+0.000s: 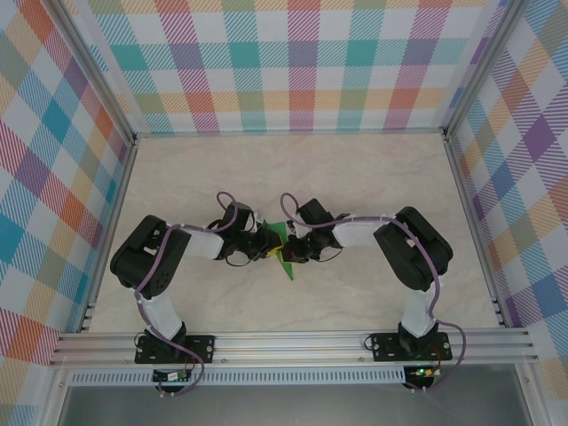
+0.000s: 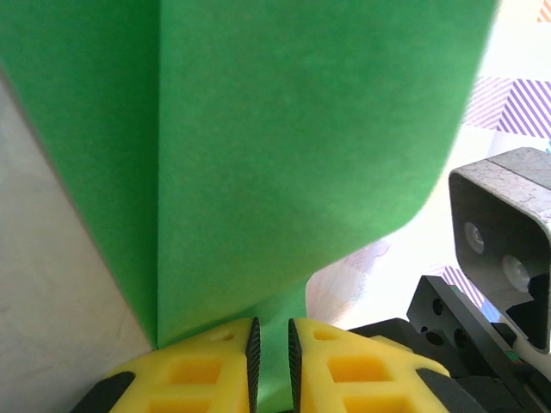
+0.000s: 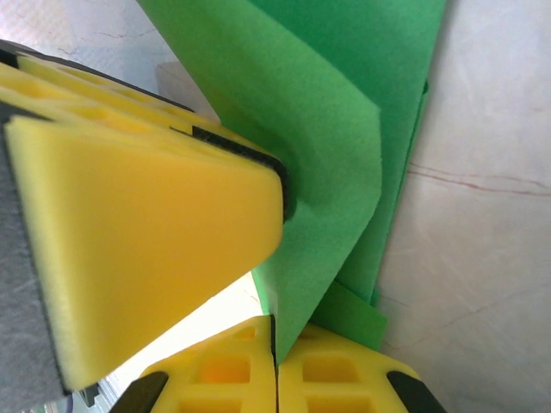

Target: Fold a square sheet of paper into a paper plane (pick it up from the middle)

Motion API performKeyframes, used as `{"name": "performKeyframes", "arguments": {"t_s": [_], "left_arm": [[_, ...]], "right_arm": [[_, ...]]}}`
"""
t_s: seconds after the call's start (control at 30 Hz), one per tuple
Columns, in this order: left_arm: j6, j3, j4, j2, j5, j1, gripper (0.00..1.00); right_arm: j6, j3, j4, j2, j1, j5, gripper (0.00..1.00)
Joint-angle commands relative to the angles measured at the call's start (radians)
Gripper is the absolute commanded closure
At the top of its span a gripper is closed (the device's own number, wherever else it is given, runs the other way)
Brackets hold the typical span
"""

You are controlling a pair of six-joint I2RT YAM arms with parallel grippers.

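Observation:
The bright-green square sheet of paper (image 1: 277, 236) is folded into layers and lies on the table's middle, a flap raised, between both grippers. In the left wrist view the sheet of paper (image 2: 301, 129) shows one long straight crease. My left gripper (image 2: 271, 340) is partly open around its lower part, which runs between the pads. My right gripper (image 3: 275, 331) is shut on a thin edge of the paper (image 3: 336, 129), where layered flaps overlap. The left gripper's finger (image 3: 155, 215) presses the same sheet from the other side. Whether this forms a paper plane cannot be told.
Both arms bend inward and meet at the centre of the pale marble table (image 1: 355, 177). Chequered walls (image 1: 302, 62) enclose three sides. An aluminium rail (image 1: 293, 342) runs along the near edge. The right wrist camera housing (image 2: 504, 232) sits close to my left gripper.

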Motion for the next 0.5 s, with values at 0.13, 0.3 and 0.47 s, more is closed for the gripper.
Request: {"name": "performKeyframes", "arguments": {"t_s": [0.13,0.3,0.47], "left_arm": [[0.021,0.018,-0.032,0.038,-0.010,-0.004,0.82],[0.022,0.018,-0.033,0.039,-0.011,-0.004,0.82],[0.020,0.016,-0.032,0.040,-0.013,-0.005,0.82]], "right_arm": [[-0.008,-0.014,-0.091,-0.063,-0.004,0.021,0.84],[0.008,-0.042,-0.102,-0.104,-0.003,-0.009,0.82],[0.016,-0.074,-0.093,-0.089,-0.002,-0.022,0.83]]}}
